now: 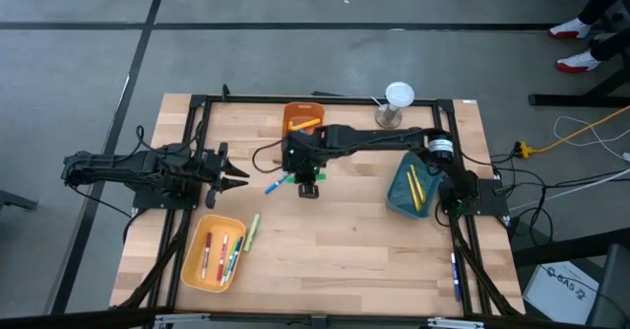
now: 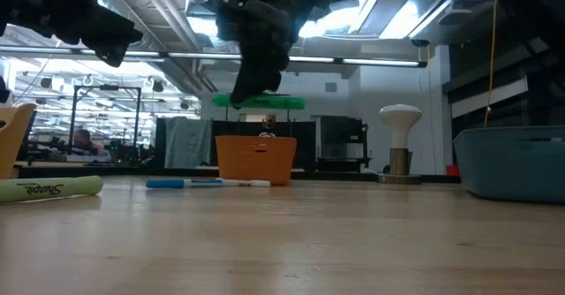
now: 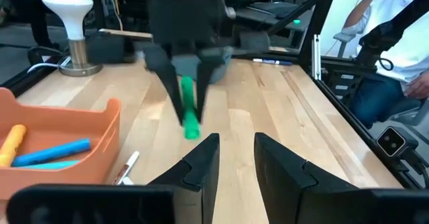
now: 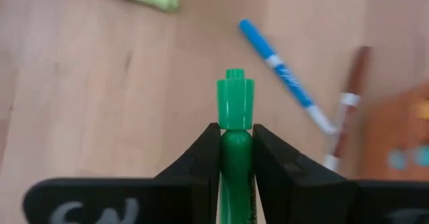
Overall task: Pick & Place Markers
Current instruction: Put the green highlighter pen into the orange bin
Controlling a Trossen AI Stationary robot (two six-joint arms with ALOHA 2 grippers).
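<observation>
Reaching across mid-table, the right end effector [image 4: 236,140] grips a green marker [image 4: 235,103] aloft.

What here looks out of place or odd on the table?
Several markers lie loose on the wood instead of in a bin, among them a yellow-green marker beside the yellow bin, and a blue marker near the orange bin. The right hand holds a green marker above the table. Nothing looks spilled or damaged.
</observation>
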